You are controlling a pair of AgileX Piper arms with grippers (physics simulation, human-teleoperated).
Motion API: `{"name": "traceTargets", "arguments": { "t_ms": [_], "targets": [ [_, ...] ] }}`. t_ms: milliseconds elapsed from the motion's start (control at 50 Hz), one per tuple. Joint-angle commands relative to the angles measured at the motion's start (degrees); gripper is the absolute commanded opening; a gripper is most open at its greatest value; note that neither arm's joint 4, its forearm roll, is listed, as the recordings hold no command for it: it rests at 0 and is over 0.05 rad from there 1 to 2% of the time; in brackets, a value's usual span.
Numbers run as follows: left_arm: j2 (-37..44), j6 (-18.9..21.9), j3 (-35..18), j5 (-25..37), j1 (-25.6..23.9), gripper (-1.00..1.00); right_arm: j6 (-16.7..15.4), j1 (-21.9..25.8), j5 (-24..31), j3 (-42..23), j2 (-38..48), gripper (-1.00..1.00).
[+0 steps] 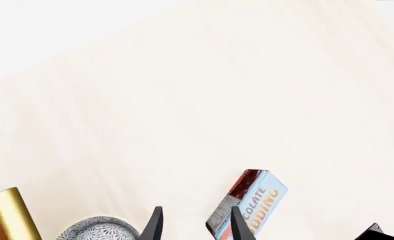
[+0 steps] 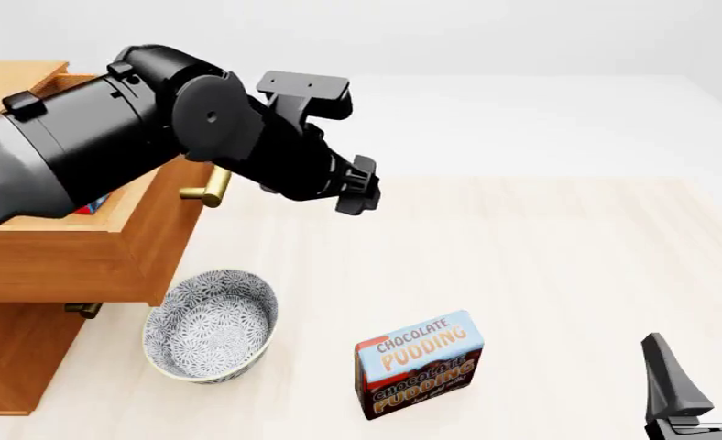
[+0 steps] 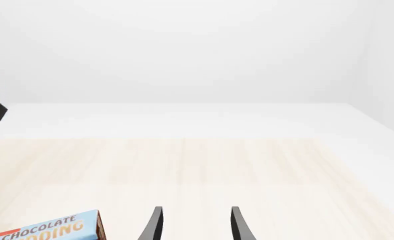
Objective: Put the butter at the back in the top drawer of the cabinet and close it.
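Wooden and warm brown, the cabinet point(image 2: 43, 275) is standing at the left of the front view, its top drawer point(image 2: 116, 247) pulled out toward the desk point(image 2: 557, 275). Only that view is showing the drawer's inside, where a small patch of red and blue, seemingly the butter point(image 2: 92, 207), is peeking out beside the left arm point(image 2: 129, 137), which is covering most of the opening. The left wrist view is catching just a sliver of cabinet and one brass handle point(image 1: 13, 215).

The patterned bowl point(image 2: 211, 323) is sitting on the desk just in front of the cabinet; nothing is showing in it. The pudding box point(image 2: 419, 363) is standing upright to its right, apart from it; both wrist views are showing only part of it.

The left gripper point(image 1: 193, 225) is hanging over the desk with its fingers released, holding nothing. The right gripper point(image 3: 193, 225) is resting low at the near right, its fingers likewise spread and empty.
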Motion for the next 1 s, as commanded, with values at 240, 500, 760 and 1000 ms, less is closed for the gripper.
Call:
{"name": "traceTargets", "arguments": {
  "t_ms": [240, 500, 760, 1000],
  "targets": [
    [-1.8, 0.5, 2.9, -0.5, 3.2, 1.00, 0.0, 0.0, 0.0, 0.0, 0.0, 1.00],
    [-2.2, 1.0, 4.0, -0.7, 4.9, 1.00, 0.0, 0.0, 0.0, 0.0, 0.0, 1.00],
    [-2.8, 1.3, 5.1, -0.8, 6.2, 1.00, 0.0, 0.0, 0.0, 0.0, 0.0, 1.00],
    [-3.6, 1.4, 6.3, -1.1, 7.2, 1.00, 0.0, 0.0, 0.0, 0.0, 0.0, 1.00]
  ]
}}
